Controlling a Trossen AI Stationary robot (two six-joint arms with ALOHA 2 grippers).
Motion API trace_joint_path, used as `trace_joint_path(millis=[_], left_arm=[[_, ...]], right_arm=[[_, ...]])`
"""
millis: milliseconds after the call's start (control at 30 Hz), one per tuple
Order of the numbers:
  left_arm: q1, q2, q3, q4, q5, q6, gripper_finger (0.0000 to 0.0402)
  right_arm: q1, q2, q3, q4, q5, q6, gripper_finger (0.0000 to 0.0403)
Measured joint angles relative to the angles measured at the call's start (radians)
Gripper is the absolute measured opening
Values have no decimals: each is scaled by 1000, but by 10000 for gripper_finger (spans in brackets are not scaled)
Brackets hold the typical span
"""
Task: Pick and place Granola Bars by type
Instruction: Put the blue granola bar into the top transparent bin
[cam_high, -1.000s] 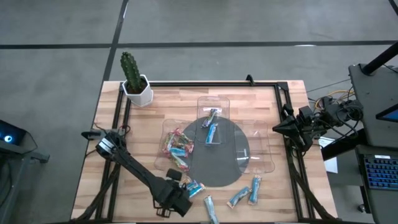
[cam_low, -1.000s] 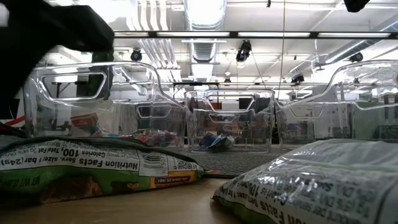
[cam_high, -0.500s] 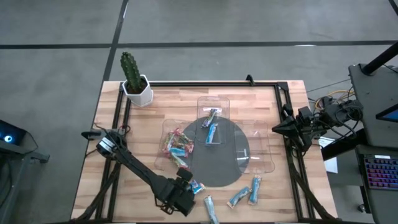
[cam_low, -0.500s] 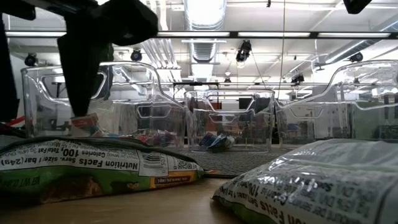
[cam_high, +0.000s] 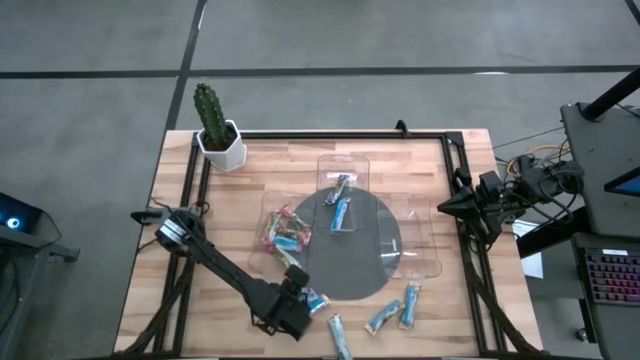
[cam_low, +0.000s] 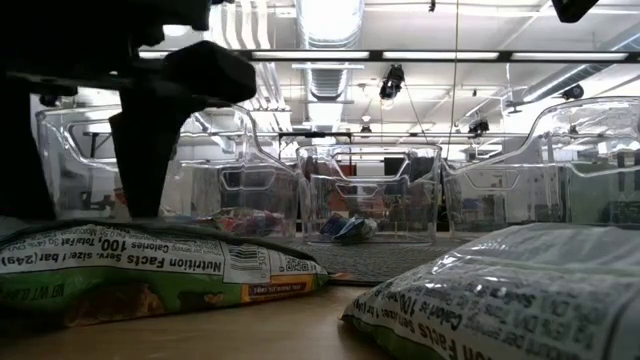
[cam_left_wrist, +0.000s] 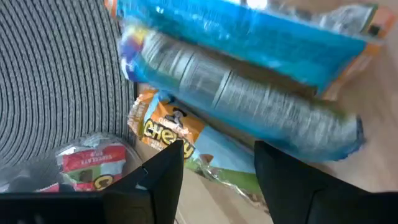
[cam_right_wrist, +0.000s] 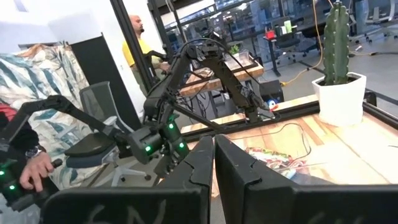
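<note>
You're in a robotics lab: bare ceiling ducts (cam_low: 325, 40), spare robot arm (cam_right_wrist: 211, 74), desks behind.

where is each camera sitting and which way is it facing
High: overhead, straight down on the table; both arms, left pincer at a blue granola bar.
Low: table height, level across; left arm looms dark, clear bins behind.
Left wrist: down past its open fingers at the same blue bar.
Right wrist: parked off the table's edge, across to the cactus; fingers shut. High shares the cactus.
</note>
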Motion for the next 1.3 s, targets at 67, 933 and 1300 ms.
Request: trace_joint_path(millis=[67,933,1300], left_arm=[[1,-2,-14,-1,-7,-1,177],[9,1,132,83,51,-375,177],[8,1,184,81,55,-673,177]], right_arm=[[0,0,0,0,0,9,9],[0,0,0,0,0,5,9],[0,0,0,-1,-2,-5,9]])
